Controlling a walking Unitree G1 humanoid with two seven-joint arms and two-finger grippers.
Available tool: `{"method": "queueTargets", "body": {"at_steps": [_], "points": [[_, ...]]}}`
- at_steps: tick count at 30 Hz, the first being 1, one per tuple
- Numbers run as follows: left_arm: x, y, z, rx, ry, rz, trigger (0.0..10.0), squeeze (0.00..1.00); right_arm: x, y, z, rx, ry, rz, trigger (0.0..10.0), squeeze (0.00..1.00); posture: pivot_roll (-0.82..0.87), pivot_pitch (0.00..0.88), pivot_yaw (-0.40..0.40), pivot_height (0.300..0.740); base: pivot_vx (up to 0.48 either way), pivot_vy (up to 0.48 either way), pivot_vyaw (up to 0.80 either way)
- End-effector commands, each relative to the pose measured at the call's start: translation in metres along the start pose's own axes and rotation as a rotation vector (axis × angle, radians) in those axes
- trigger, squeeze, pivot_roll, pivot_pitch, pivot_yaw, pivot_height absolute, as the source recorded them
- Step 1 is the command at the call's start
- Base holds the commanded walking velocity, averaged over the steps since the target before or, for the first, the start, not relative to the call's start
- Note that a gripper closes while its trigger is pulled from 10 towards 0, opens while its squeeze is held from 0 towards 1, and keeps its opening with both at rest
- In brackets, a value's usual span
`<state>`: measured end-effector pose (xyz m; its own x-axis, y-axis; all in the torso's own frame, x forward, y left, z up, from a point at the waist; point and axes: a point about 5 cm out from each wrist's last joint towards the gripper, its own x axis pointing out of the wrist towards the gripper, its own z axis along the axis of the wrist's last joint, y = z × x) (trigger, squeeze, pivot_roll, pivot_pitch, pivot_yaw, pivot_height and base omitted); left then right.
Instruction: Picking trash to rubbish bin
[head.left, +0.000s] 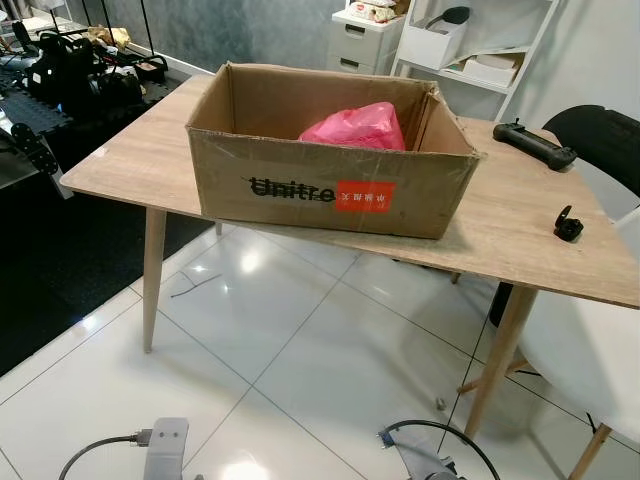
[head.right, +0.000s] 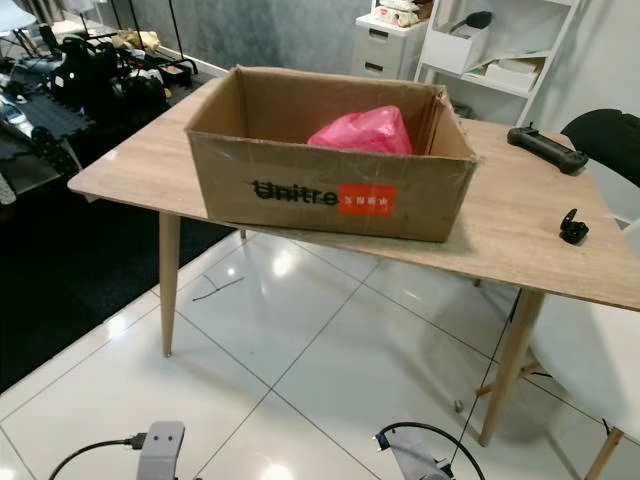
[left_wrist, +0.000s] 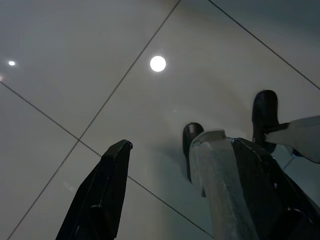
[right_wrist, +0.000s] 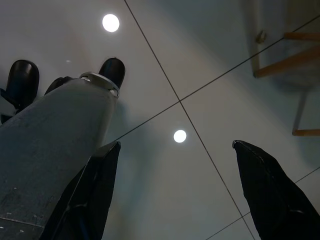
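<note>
A brown cardboard box (head.left: 330, 190) printed "Unitre" with a red label stands on a light wooden table (head.left: 520, 230). Inside it lies a crumpled pink plastic bag (head.left: 355, 128) toward the far right corner. Both arms hang low beside my legs. In the left wrist view my left gripper (left_wrist: 180, 150) is open above the white floor tiles, nothing between its fingers. In the right wrist view my right gripper (right_wrist: 175, 150) is open too, over bare tile. My wrists show at the bottom of the head views (head.left: 165, 445).
A black controller (head.left: 535, 143) and a small black clip (head.left: 568, 225) lie on the table's right side. A white chair (head.left: 590, 360) stands at right. White shelves (head.left: 450, 40) and a drawer unit are behind. Dark mat and gear (head.left: 70, 70) at left. A thin wire lies on the floor (head.left: 195, 283).
</note>
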<state>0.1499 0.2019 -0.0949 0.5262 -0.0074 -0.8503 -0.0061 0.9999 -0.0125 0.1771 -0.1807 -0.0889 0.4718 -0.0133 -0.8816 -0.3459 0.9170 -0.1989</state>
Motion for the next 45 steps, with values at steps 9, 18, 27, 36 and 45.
{"method": "queueTargets", "body": {"at_steps": [9, 18, 27, 36, 45], "points": [[0.0, -0.007, -0.003, 0.028, 0.014, -0.037, 10.0, 0.0, -0.001, -0.002, -0.01, 0.012, 0.039, 0.004, 10.0, 0.0, 0.1, 0.036, -0.041, 0.74, 0.0, 0.0, -0.8], [0.001, -0.007, -0.002, 0.017, 0.007, -0.048, 10.0, 0.0, -0.001, -0.001, -0.012, 0.003, 0.046, 0.008, 10.0, 0.0, 0.1, 0.035, -0.04, 0.74, 0.0, 0.0, -0.8], [0.001, -0.007, 0.0, 0.013, 0.001, -0.052, 10.0, 0.0, -0.002, 0.001, -0.016, -0.01, 0.059, 0.016, 10.0, 0.0, 0.1, 0.036, -0.036, 0.74, 0.0, 0.0, -0.8], [0.001, -0.006, 0.001, 0.013, 0.0, -0.051, 10.0, 0.0, -0.002, 0.002, -0.018, -0.021, 0.066, 0.02, 10.0, 0.0, 0.1, 0.036, -0.035, 0.74, 0.0, 0.0, -0.8], [0.0, -0.005, -0.001, 0.018, 0.002, -0.039, 10.0, 0.0, -0.002, 0.006, -0.022, -0.041, 0.076, 0.032, 10.0, 0.0, 0.12, 0.034, -0.037, 0.74, 0.0, 0.0, -0.8]]}}
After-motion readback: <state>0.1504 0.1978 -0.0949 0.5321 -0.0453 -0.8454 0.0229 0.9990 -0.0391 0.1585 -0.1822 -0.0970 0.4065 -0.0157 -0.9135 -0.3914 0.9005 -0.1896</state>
